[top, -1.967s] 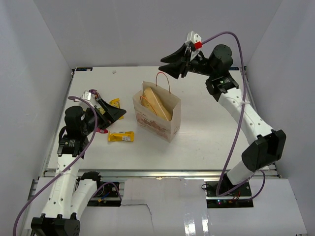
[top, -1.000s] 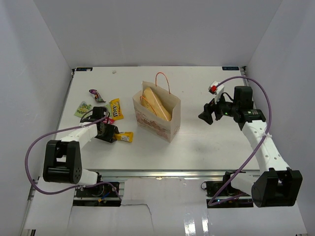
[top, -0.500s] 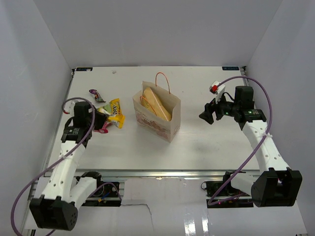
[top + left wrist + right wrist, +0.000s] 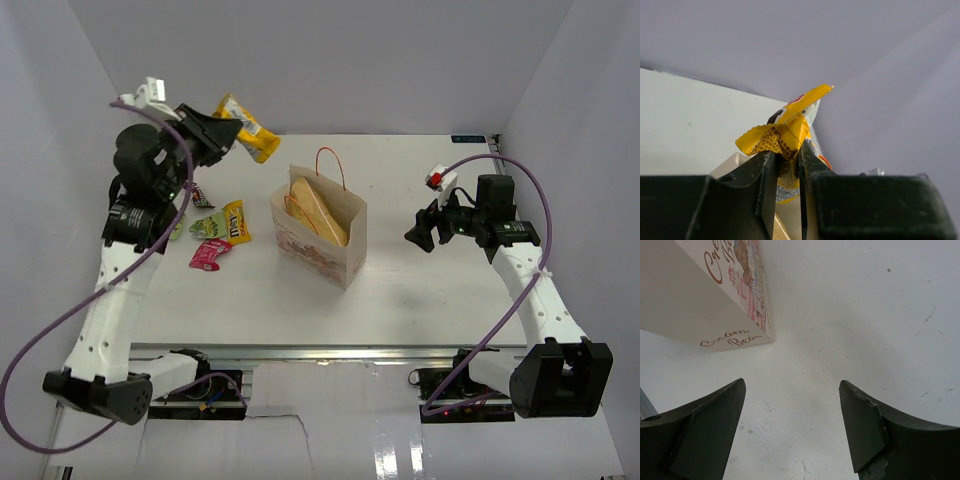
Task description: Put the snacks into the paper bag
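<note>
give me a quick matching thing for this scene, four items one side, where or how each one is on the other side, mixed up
Column 1
1. left gripper
2. right gripper
3. bread
4. red-pink packet

Column 2
a. inside the paper bag
b. open, holding nothing
c. lying on the table
d. shut on a yellow packet, raised in the air

Pairs: 1-d, 2-b, 3-a, 4-c
</note>
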### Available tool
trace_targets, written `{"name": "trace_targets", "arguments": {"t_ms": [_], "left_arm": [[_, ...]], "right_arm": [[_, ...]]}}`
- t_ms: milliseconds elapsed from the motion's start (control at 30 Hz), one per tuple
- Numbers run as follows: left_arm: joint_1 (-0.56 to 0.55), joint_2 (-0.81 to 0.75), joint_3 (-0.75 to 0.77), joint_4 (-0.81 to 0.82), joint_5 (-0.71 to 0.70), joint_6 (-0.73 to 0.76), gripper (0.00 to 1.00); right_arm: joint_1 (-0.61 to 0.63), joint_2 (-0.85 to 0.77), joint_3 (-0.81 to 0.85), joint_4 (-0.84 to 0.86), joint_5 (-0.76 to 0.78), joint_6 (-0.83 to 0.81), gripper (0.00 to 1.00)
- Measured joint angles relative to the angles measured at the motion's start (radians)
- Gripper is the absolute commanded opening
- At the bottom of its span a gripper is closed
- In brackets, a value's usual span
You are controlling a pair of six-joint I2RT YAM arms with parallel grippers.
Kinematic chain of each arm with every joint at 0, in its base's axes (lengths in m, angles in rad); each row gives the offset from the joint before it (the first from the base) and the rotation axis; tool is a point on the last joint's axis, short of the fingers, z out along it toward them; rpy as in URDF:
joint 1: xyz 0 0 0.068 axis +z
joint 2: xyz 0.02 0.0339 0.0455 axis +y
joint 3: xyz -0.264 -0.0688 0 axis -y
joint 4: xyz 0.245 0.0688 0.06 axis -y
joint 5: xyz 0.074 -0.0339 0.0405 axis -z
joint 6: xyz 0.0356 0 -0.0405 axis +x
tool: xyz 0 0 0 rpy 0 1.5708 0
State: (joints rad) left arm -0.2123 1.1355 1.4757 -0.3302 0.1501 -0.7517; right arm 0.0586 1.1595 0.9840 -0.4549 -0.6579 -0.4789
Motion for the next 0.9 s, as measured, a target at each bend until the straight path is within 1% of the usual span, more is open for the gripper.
{"name": "trace_targets", "arguments": {"t_ms": [167, 267, 333, 500, 633, 900], "left_arm": [[-0.237, 0.198, 0.097, 0.022, -0.025, 0.151, 0.04], [-0.356, 0.256, 0.1, 0.015, -0.043, 0.241, 0.04], [-0.405, 0.27, 0.1, 0.011, -0.062, 0.292, 0.03], [-0.48, 0.252, 0.085, 0.021, -0.133, 0.375, 0.03], [-0.521, 0.21, 0.035, 0.026, -0.18, 0.4, 0.03], [-0.551, 0.186, -0.108, 0.089, -0.206, 0.442, 0.04]], "right_arm": [[-0.011, -0.011, 0.0, 0.0, 0.001, 0.0, 0.81], [-0.021, -0.021, 0.0, 0.0, 0.002, 0.0, 0.81], [-0.027, -0.028, 0.0, 0.0, 0.004, 0.0, 0.81], [-0.033, -0.032, 0.0, 0.0, 0.005, 0.0, 0.81], [-0.035, -0.032, 0.0, 0.0, 0.004, 0.0, 0.81], [-0.039, -0.029, 0.0, 0.0, 0.004, 0.0, 0.81]]}}
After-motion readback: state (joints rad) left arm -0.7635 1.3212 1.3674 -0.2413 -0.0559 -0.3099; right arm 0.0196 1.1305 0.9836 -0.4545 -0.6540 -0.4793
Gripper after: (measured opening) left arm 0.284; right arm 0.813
